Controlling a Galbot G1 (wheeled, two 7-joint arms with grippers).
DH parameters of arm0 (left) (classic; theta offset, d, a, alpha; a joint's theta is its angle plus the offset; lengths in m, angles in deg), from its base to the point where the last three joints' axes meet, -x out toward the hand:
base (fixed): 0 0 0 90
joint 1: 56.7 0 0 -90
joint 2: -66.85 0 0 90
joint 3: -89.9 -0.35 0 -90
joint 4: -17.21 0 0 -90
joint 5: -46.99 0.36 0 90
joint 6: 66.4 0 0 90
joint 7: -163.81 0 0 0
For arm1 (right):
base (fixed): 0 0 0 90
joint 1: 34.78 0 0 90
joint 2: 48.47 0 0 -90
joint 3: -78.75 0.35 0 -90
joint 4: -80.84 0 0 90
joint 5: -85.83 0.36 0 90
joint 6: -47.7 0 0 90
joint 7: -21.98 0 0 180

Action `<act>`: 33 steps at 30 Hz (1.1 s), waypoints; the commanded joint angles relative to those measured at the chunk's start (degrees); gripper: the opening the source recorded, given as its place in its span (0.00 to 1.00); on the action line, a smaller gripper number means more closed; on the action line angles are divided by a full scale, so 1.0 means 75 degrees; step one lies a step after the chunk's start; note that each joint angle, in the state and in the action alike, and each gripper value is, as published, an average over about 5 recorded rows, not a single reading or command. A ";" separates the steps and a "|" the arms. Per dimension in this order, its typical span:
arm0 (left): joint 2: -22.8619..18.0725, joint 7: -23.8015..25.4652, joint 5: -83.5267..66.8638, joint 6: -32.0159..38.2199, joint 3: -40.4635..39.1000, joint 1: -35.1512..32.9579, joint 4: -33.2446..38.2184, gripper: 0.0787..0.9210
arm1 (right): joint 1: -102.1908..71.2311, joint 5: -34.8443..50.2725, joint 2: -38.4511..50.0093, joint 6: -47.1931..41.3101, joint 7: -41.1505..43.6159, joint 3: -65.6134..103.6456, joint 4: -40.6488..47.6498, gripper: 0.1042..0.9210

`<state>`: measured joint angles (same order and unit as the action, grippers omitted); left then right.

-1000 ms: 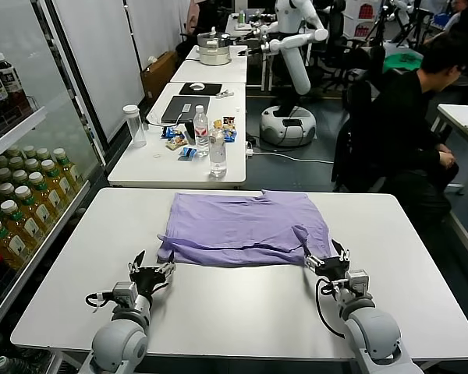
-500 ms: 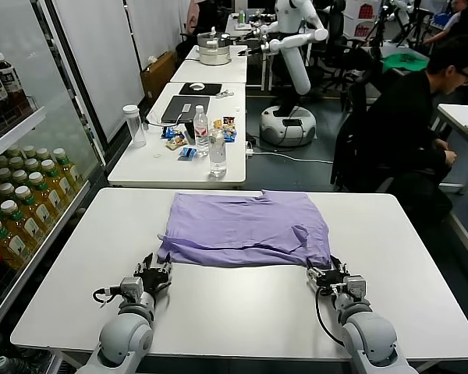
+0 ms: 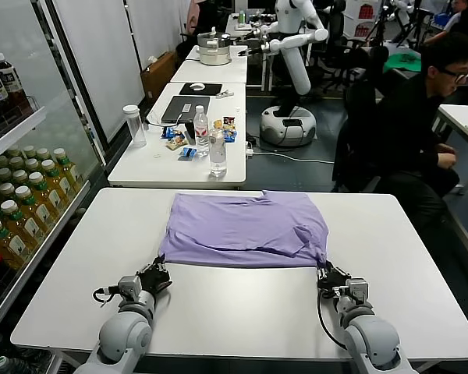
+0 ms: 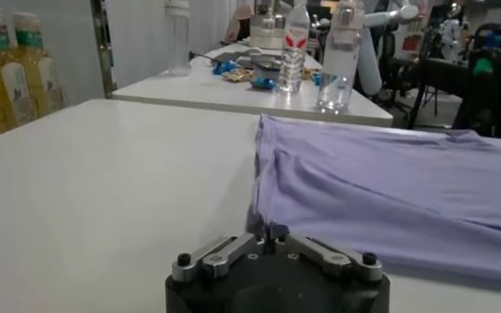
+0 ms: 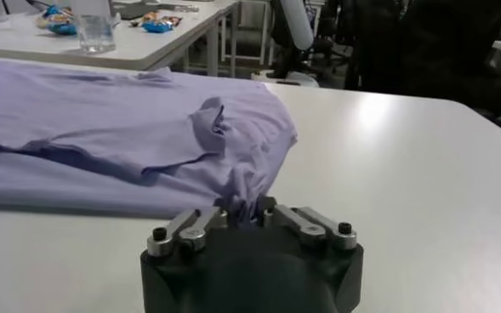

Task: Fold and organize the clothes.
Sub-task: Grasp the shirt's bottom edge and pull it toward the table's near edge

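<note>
This is a robotics lab set up partly like a shop. A white humanoid robot (image 3: 292,47) stands among rows of white work tables (image 3: 179,152), a seated man (image 3: 409,117) works nearby, and a drinks cooler (image 3: 19,195) holds bottled beverages.

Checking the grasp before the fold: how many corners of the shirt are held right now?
2. The left tool is shut on the near left corner of the shirt; the right tool is shut on its near right corner. The far corners lie free on the table.
</note>
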<state>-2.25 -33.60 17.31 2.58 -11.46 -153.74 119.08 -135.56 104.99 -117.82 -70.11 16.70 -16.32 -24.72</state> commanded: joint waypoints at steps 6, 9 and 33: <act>-0.0142 -0.0004 -0.0211 0.0179 0.0265 -0.1738 0.1634 0.02 | -0.1514 -0.0016 0.0099 -0.0024 -0.0047 0.0315 -0.1499 0.03; -0.0153 -0.0008 0.0037 0.0209 0.0313 -0.2534 0.2224 0.02 | -0.2295 -0.0258 0.0055 0.0004 0.0000 0.0564 -0.2071 0.03; 0.0064 -0.0266 0.1111 -0.0145 0.0793 -0.4915 0.4626 0.14 | -0.5087 -0.1100 0.0086 0.0198 0.0170 0.1700 -0.4895 0.24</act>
<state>-2.14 -35.23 23.63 2.47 -7.37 -185.47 145.69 -169.88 97.27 -117.60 -69.48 17.88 -5.46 -54.45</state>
